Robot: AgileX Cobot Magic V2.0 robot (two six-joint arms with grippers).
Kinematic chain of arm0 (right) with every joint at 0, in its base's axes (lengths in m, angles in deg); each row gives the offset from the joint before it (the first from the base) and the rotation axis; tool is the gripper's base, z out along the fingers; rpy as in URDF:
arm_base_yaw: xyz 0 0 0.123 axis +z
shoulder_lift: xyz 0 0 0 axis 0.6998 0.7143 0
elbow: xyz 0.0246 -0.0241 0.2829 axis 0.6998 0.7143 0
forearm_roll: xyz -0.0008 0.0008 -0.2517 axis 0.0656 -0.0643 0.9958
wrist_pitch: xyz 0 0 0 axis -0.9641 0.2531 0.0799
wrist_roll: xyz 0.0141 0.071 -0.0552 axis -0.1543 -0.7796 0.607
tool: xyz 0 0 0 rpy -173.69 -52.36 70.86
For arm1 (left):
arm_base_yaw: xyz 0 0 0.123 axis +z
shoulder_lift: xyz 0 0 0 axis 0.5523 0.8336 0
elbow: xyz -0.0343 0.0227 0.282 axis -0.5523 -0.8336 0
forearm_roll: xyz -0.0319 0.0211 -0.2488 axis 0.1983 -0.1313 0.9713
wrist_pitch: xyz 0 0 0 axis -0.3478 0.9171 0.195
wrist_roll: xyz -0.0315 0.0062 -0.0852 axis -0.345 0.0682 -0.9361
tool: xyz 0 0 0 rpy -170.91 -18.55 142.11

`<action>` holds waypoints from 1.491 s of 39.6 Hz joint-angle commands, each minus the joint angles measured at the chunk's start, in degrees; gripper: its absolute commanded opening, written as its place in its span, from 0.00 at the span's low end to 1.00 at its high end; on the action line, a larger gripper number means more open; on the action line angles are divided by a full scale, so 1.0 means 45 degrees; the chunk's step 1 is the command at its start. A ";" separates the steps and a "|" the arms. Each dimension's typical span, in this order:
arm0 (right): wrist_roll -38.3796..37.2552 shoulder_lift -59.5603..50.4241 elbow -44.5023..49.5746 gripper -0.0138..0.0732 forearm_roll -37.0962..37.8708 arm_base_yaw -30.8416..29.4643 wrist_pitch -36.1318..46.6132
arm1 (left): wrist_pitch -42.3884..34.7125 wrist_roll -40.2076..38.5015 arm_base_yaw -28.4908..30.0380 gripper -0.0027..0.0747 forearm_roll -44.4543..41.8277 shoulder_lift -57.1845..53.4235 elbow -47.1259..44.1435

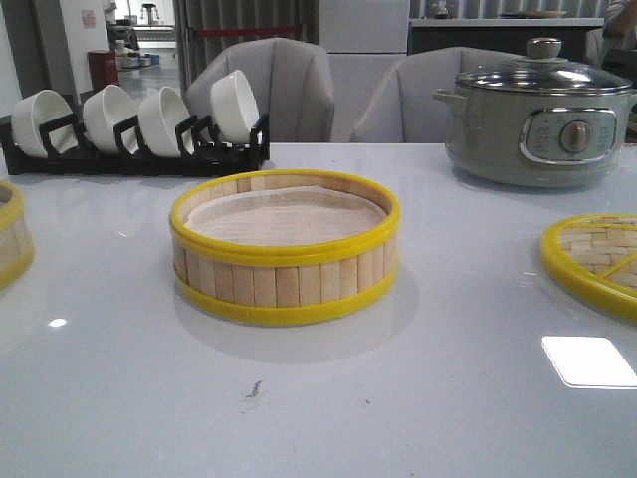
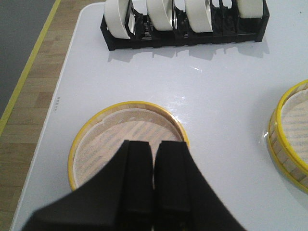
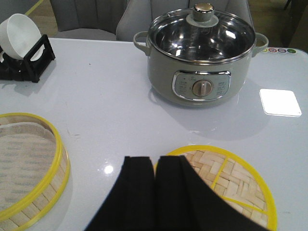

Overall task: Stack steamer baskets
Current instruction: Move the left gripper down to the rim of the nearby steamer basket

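One steamer basket [image 1: 285, 249] with yellow rims and a white paper liner stands in the middle of the table; it also shows at the edge of both wrist views [image 2: 291, 132] [image 3: 29, 168]. A second steamer basket [image 2: 115, 139] sits near the table's left edge, cut off in the front view [image 1: 12, 239]. My left gripper [image 2: 155, 147] hovers above this second basket, shut and holding nothing. My right gripper [image 3: 155, 161] is shut and empty, above the near rim of the flat woven lid [image 3: 231, 180]. Neither gripper shows in the front view.
A grey electric pot [image 1: 537, 115] with a glass lid stands at the back right. A black rack with several white bowls [image 1: 134, 129] lines the back left. The woven lid [image 1: 597, 261] lies at the right edge. Grey chairs stand behind the table.
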 commanded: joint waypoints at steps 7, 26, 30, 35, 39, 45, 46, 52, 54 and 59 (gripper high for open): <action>-0.0047 -0.0077 -0.0530 0.30 -0.0042 -0.0017 0.1053 | -0.0765 0.0040 -0.0016 0.14 0.0318 -0.0179 0.0404; -0.0047 -0.0077 -0.0530 0.60 -0.0031 -0.0017 0.0876 | -0.0790 0.0040 -0.0016 0.19 0.0612 -0.0156 0.0404; -0.0047 -0.0077 -0.0530 0.60 -0.0031 -0.0017 0.0876 | -0.0902 0.0584 -0.0016 0.33 0.0800 -0.0002 0.0404; -0.0047 -0.0077 -0.0530 0.60 -0.0031 -0.0017 0.0876 | -0.0973 0.1039 -0.0016 0.50 0.1818 0.0414 0.0404; -0.0047 -0.0077 -0.0530 0.60 -0.0031 -0.0017 0.0876 | -0.0794 0.1129 -0.0016 0.50 0.2926 0.0908 0.0404; -0.0047 -0.0077 -0.0530 0.60 -0.0031 -0.0017 0.0876 | -0.0763 0.1182 -0.0016 0.45 0.3532 0.1883 0.0404; -0.0047 -0.0077 -0.0530 0.60 -0.0031 -0.0017 0.0876 | -0.0763 0.1182 -0.0016 0.44 0.3532 0.2095 0.0404; -0.0047 -0.0077 -0.0530 0.60 -0.0042 -0.0017 0.0792 | -0.0983 0.1182 -0.0016 0.44 0.3232 0.3413 0.0404; -0.0047 -0.0077 -0.0530 0.60 -0.0042 -0.0017 0.0780 | -0.1178 0.1182 -0.0016 0.44 0.3075 0.3831 0.0404; -0.0047 -0.0077 -0.0530 0.60 -0.0042 -0.0017 0.0764 | -0.1927 0.1182 -0.0016 0.44 0.2719 0.4894 0.0404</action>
